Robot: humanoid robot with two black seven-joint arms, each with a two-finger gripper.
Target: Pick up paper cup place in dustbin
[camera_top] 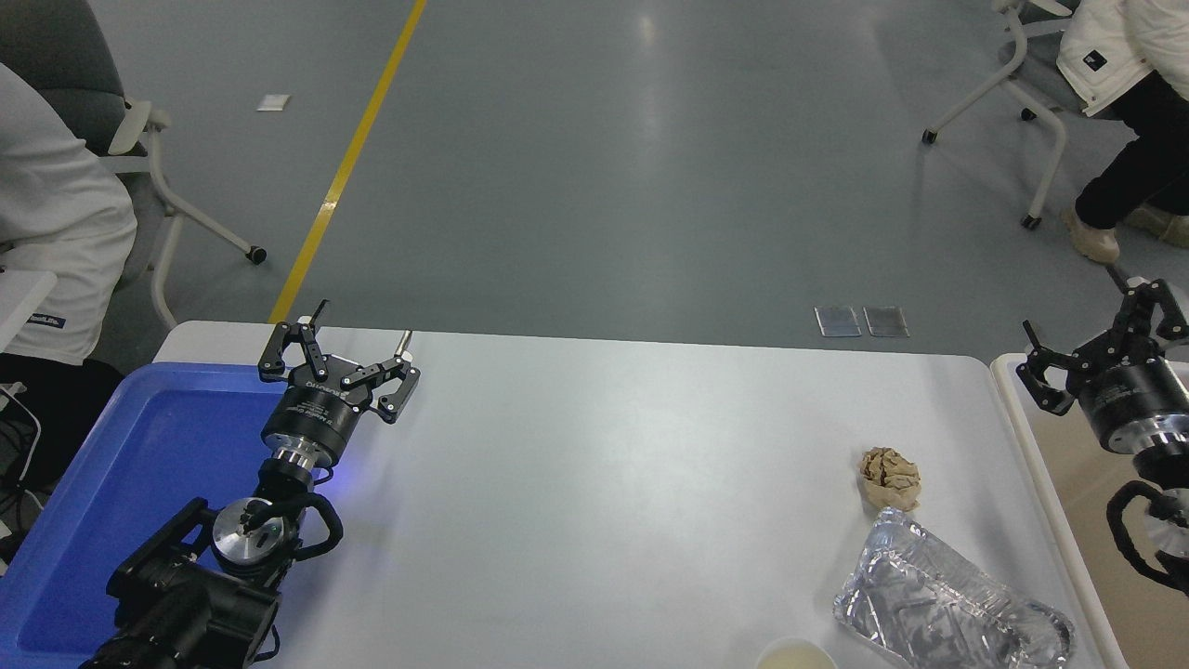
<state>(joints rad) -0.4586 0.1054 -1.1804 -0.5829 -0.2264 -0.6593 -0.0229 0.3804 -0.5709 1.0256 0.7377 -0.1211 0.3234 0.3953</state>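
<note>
The paper cup (795, 656) stands at the table's front edge, only its white rim and cream inside showing at the picture's bottom. The dustbin (1038, 465), beige with an off-white rim, sits off the table's right side. My right gripper (1089, 327) hangs open above the dustbin's far end, with nothing between its fingers, far up and right of the cup. My left gripper (360, 330) is parked open near the table's far left, over the edge of the blue tray.
A crumpled brown paper ball (890, 478) and a crinkled foil tray (947, 606) lie between the cup and the dustbin. A blue plastic tray (139, 483) fills the table's left side. People sit on chairs at the far left and far right.
</note>
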